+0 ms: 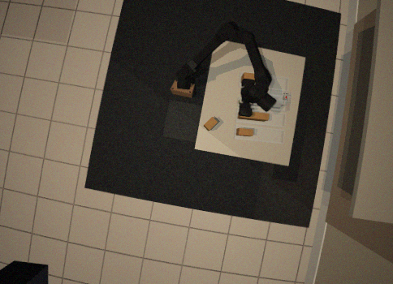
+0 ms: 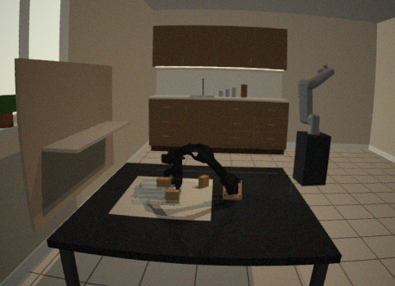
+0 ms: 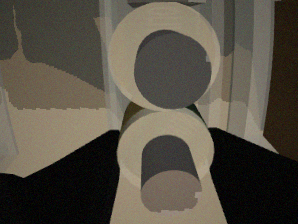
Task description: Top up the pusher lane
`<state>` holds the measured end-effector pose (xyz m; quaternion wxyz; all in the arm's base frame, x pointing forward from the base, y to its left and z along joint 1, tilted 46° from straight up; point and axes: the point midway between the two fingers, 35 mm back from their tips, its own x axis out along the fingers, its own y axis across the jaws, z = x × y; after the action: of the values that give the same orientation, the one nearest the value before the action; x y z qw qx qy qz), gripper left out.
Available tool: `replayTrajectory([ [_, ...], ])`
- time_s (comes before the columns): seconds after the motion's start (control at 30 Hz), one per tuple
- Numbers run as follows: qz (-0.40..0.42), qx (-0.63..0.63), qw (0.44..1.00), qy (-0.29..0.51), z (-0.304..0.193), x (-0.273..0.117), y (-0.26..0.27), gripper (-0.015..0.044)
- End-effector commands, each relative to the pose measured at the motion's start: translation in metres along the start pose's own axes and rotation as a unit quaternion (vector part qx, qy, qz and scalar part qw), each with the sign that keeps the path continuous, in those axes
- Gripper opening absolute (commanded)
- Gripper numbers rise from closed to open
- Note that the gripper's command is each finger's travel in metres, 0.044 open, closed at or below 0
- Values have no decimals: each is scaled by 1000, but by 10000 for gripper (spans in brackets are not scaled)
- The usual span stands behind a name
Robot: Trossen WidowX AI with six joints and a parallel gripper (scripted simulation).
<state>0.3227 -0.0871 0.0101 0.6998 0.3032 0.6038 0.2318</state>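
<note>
My gripper (image 3: pixel 162 139) (image 2: pixel 177 187) points down and is shut on a round jar (image 3: pixel 128 150), seen from above in the wrist view with a cream top and a raised grey knob. The other jar (image 3: pixel 120 55), with a like cream top and dark grey centre, stands right beyond it between the clear lane walls (image 3: pixel 108 75). The tops seem to meet or nearly meet. A little olive and dark green body shows between them. The pusher plate is not clearly visible, and the jar bottoms and low front stop are hidden. In the top view the arm covers both jars.
Orange-brown boxes (image 1: pixel 260 117) (image 1: pixel 245 131) (image 1: pixel 248 75) stand in the neighbouring clear lanes on both sides. Another orange-brown box (image 1: pixel 211 123) (image 2: pixel 203 181) stands loose on the pale mat (image 1: pixel 219 140) (image 2: pixel 196 213). A small red mark (image 1: pixel 286 97) shows at the rack's far end.
</note>
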Motion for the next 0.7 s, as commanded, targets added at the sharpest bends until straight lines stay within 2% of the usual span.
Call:
replayTrajectory([
  [0.0, 4, -6, 1000, -6, 2, 0, 1, 0],
  [0.57, 4, -6, 1000, -6, -2, 0, 0, 0],
  [0.67, 4, -6, 1000, -6, -1, 0, 0, 79],
])
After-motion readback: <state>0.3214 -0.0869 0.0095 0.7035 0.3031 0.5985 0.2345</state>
